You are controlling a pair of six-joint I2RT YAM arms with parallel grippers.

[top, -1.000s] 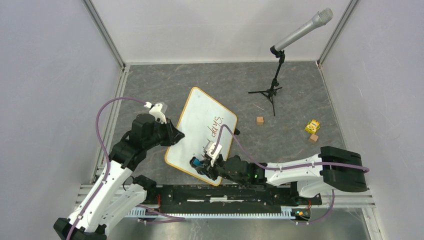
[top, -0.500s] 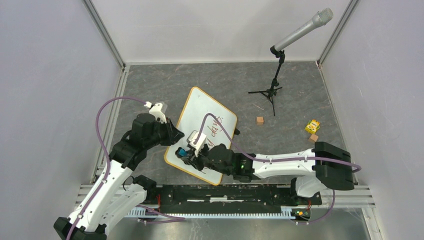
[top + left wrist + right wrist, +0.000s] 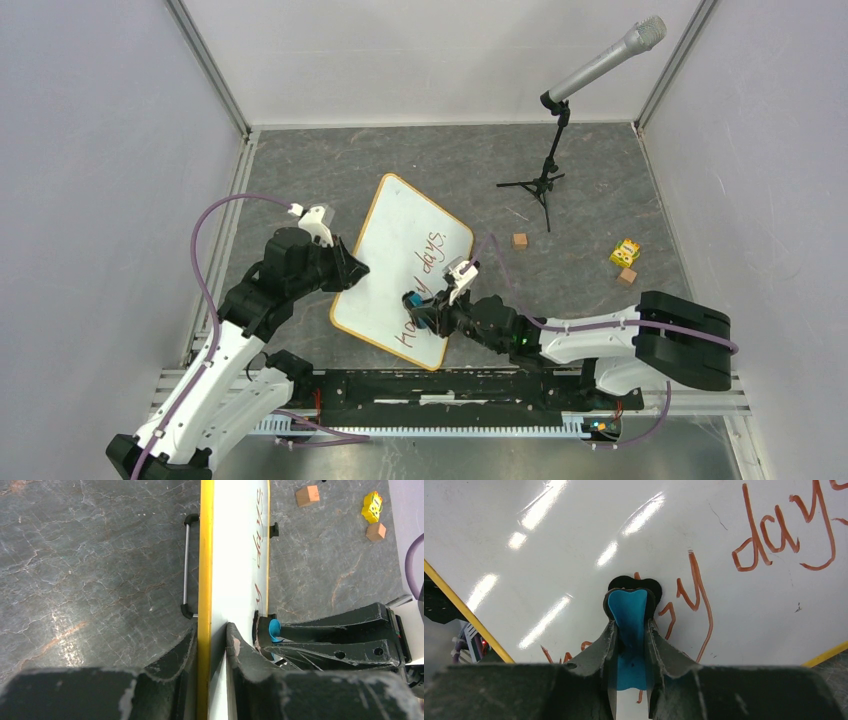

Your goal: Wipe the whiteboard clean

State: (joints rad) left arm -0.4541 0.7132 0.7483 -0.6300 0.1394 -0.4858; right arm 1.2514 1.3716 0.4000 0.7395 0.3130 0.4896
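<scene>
The whiteboard [image 3: 395, 250] lies tilted on the grey table, with an orange-yellow frame and red-brown handwriting [image 3: 432, 255] along its right side. My left gripper [image 3: 352, 270] is shut on the board's left edge; in the left wrist view the fingers [image 3: 175, 660] pinch the yellow frame [image 3: 205, 555]. My right gripper [image 3: 420, 310] is shut on a blue eraser [image 3: 627, 615] with a black pad and presses it on the board [image 3: 574, 530] over the lower writing [image 3: 696, 587]. The eraser also shows in the left wrist view [image 3: 274, 630].
A microphone on a black tripod [image 3: 545, 175] stands at the back right. Two small wooden cubes [image 3: 520, 240] [image 3: 626, 276] and a yellow toy [image 3: 625, 252] lie to the right of the board. Grey walls enclose the table.
My right gripper with the eraser swept left across the board's lower part, then back right to the lower writing. The left gripper stayed on the board's edge.
</scene>
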